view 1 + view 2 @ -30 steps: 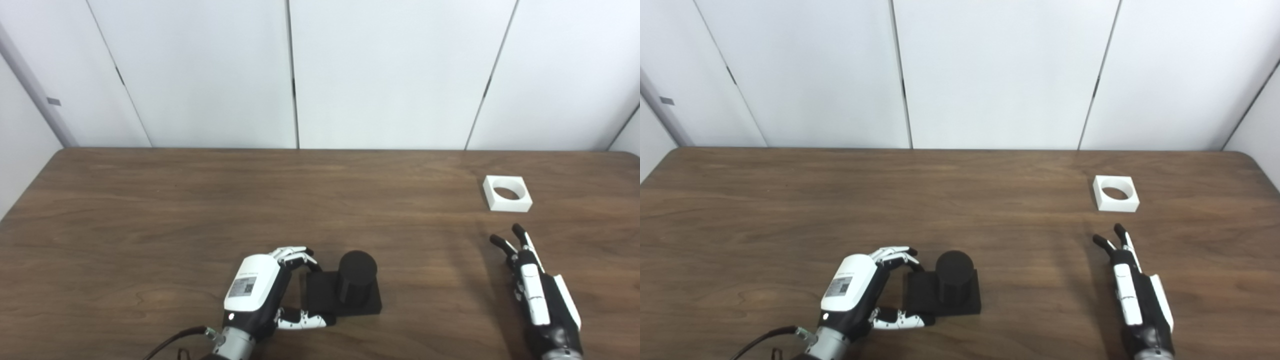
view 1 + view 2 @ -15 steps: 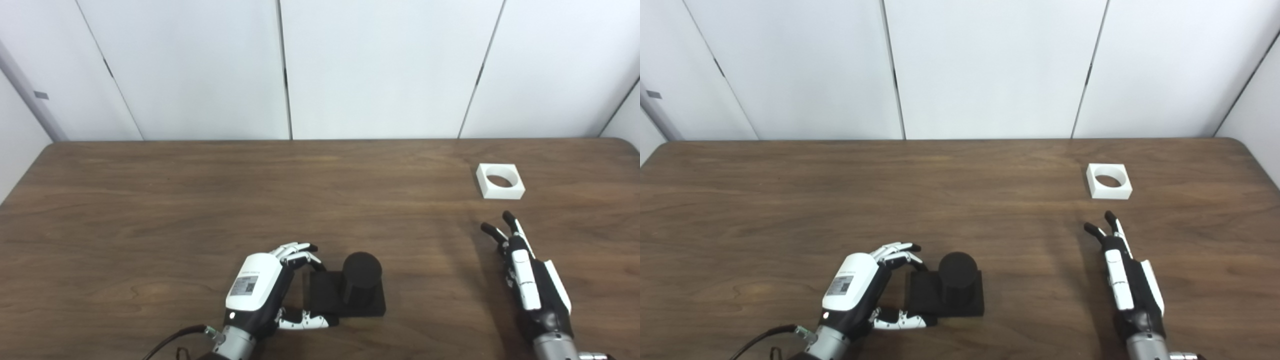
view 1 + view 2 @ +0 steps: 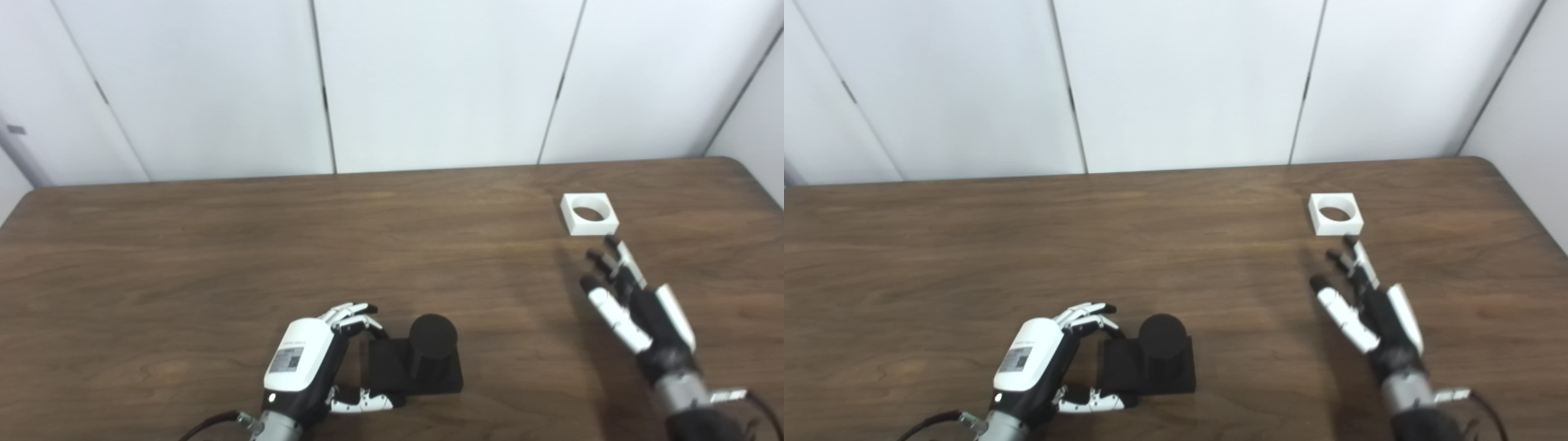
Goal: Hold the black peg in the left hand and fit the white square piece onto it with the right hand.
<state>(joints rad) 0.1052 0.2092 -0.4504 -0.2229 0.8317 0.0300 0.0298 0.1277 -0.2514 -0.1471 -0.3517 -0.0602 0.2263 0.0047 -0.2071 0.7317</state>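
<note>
Brown wooden table (image 3: 184, 257) before white wall panels (image 3: 429, 79). Left robot hand (image 3: 312, 361) grips the black peg (image 3: 422, 361)'s base; right robot hand (image 3: 631, 300), fingers spread, empty, just short of the white square piece (image 3: 589, 214).

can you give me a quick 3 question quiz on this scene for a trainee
1. True or false: the right hand is holding the white square piece.
2. Which hand has its fingers around the black peg's base? A) left B) right
3. Fill in: the white square piece lies flat on the ____, just beyond the right hand's fingertips.

Key:
1. False; the hand is open and short of the piece.
2. A, the left hand.
3. table.
</note>
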